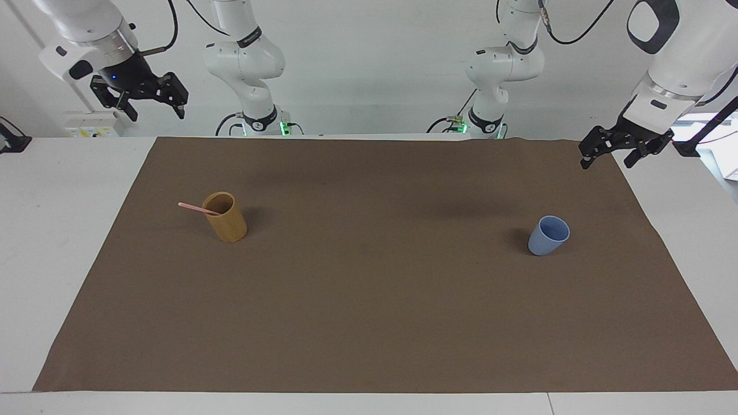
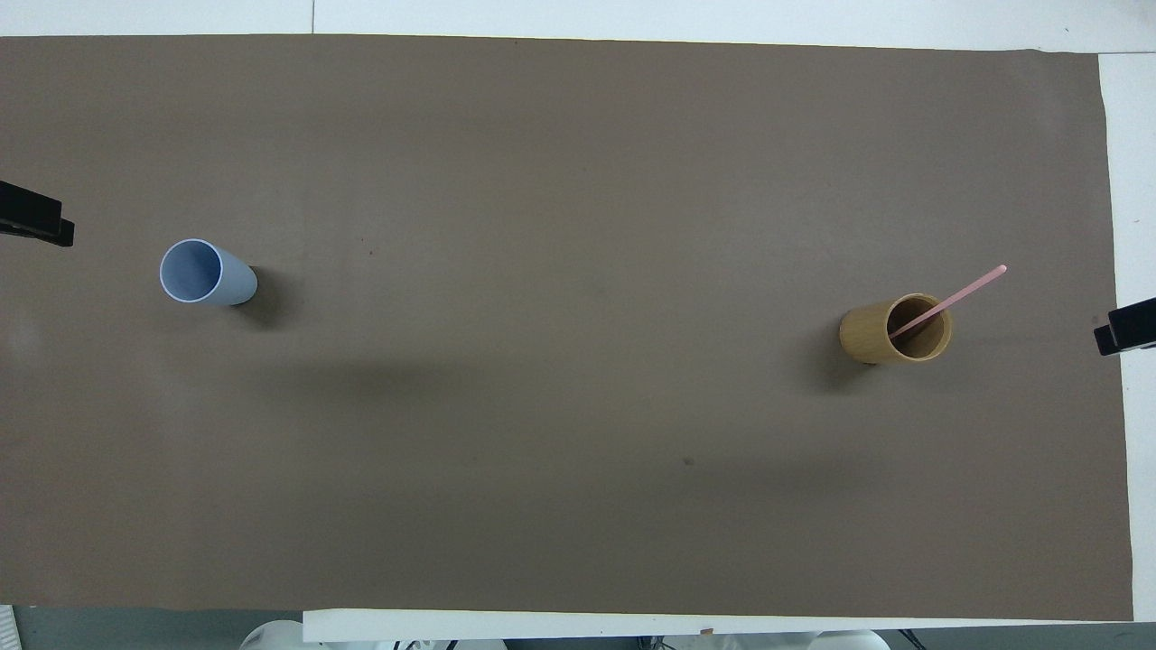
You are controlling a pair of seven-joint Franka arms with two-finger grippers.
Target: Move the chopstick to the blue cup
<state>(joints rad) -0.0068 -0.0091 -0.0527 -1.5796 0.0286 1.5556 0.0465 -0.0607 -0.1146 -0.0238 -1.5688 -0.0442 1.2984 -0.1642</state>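
Observation:
One pale-pink chopstick (image 1: 195, 207) (image 2: 959, 292) leans in a tan cylindrical cup (image 1: 226, 218) (image 2: 880, 336), its upper end sticking out over the rim toward the right arm's end of the table. The blue cup (image 1: 548, 236) (image 2: 209, 274) stands upright and empty toward the left arm's end. My right gripper (image 1: 157, 113) hangs open and high over the white table at its own end, holding nothing. My left gripper (image 1: 606, 163) hangs open over the cloth's corner at its end, also holding nothing. Only dark tips of the left gripper (image 2: 34, 222) and right gripper (image 2: 1125, 327) show in the overhead view.
A brown cloth (image 1: 369, 311) (image 2: 560, 469) covers most of the white table (image 1: 52, 242), and both cups stand on it. The two cups are far apart, with bare cloth between them.

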